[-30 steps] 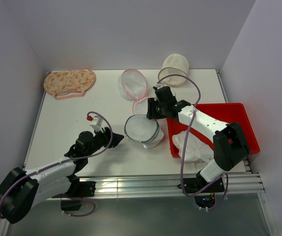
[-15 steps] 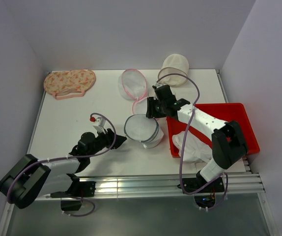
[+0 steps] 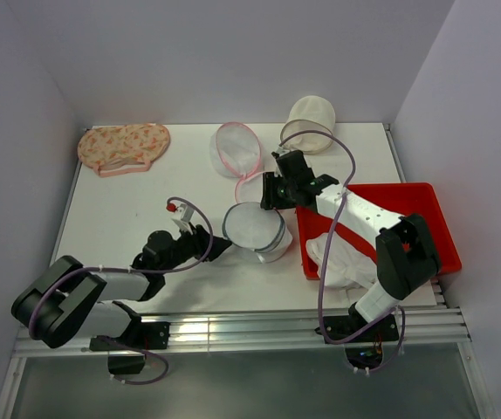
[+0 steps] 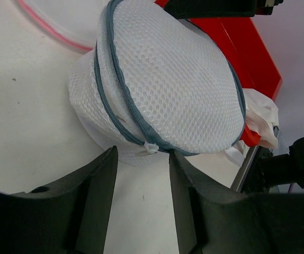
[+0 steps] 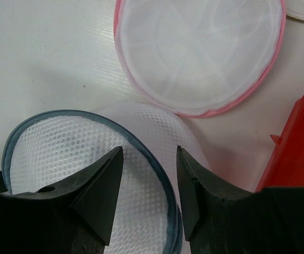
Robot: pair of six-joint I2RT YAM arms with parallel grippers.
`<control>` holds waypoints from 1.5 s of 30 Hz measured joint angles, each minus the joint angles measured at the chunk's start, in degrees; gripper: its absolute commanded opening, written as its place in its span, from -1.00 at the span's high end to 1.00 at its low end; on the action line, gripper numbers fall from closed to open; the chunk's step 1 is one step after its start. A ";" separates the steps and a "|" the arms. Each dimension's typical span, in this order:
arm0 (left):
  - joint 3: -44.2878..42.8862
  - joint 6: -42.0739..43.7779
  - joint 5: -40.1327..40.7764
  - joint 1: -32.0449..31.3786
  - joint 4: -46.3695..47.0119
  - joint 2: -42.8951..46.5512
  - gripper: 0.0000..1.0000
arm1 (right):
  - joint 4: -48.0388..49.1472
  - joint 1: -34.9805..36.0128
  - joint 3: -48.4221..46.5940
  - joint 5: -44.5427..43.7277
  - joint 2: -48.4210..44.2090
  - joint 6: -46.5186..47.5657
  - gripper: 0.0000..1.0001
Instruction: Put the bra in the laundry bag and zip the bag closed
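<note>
Facing the laundry bag [image 3: 252,229] at frame centre, the left claw [image 4: 142,159] gapes, zipper tab [image 4: 151,147] just ahead between its fingers. The right claw [image 5: 148,159], also spread, hovers over the bag. The bra [image 3: 336,256] lies lower right in the red tray [image 3: 421,214], nearer that arm.

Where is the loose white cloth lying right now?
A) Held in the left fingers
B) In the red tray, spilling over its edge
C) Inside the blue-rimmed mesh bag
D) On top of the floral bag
B: the white cloth sits in the near left corner of the red tray and hangs over its rim, apart from the blue-rimmed bag.
</note>
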State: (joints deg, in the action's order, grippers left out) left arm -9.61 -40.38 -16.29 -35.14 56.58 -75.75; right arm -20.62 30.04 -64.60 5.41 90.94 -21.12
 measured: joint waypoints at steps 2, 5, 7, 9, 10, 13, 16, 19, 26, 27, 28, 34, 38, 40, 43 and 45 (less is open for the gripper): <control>-0.28 -0.02 -0.59 0.00 0.55 -0.68 0.03 | 0.00 -0.07 0.00 0.02 0.00 0.02 -0.04; -0.68 -0.04 -1.46 -0.04 1.22 -1.51 0.07 | -0.02 -0.15 -0.02 0.04 0.00 0.00 -0.04; -0.92 -0.07 -1.92 -0.07 1.51 -2.01 0.10 | -0.02 -0.22 0.00 0.07 0.00 0.00 -0.03; -1.03 -0.35 -2.10 -0.07 2.01 -2.45 0.12 | -0.02 -0.31 -0.02 0.11 0.00 0.00 -0.02; -1.03 -0.52 -2.19 -0.07 2.45 -2.73 0.14 | -0.02 -0.31 -0.02 0.11 0.00 0.00 -0.02; -1.05 -0.90 -2.56 -0.11 3.45 -3.58 0.18 | -0.04 -0.33 -0.02 0.15 0.00 0.02 -0.01; -1.25 -1.09 -3.10 -0.17 4.46 -4.85 0.22 | -0.09 -0.33 -0.02 0.24 0.00 0.02 -0.01; -1.68 -1.29 -3.56 -0.28 5.79 -6.54 0.25 | -0.20 -0.35 -0.02 0.24 0.00 0.07 0.00; -1.79 -1.92 -4.42 -0.50 8.13 -8.52 0.35 | -0.50 -0.66 -0.02 0.37 0.00 0.20 0.03; -1.79 -2.08 -4.46 -0.57 8.35 -8.55 0.36 | -0.52 -0.68 -0.02 0.44 0.00 0.22 0.03; -1.79 -2.19 -4.50 -0.59 8.68 -8.55 0.41 | -0.57 -0.70 -0.02 0.46 0.00 0.22 0.03; -1.79 -2.58 -4.74 -0.90 9.33 -8.85 0.54 | -0.61 -0.74 -0.02 0.46 0.00 0.22 0.04; -1.79 -2.67 -4.81 -1.03 9.51 -9.68 0.60 | -0.63 -0.74 -0.02 0.48 0.00 0.22 0.04; -1.79 -2.78 -4.81 -1.07 9.64 -9.86 0.67 | -0.63 -0.74 -0.02 0.48 0.00 0.22 0.04; -1.79 -2.82 -4.79 -1.14 9.60 -9.99 0.83 | -0.63 -0.74 -0.02 0.48 0.00 0.22 0.04; -1.79 -2.86 -4.66 -1.16 9.53 -9.97 0.91 | -0.68 -0.74 -0.02 0.48 0.00 0.22 0.04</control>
State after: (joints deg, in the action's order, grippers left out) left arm -11.40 -43.24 -20.95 -36.29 66.11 -85.71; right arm -21.30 29.30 -64.62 5.89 90.94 -20.91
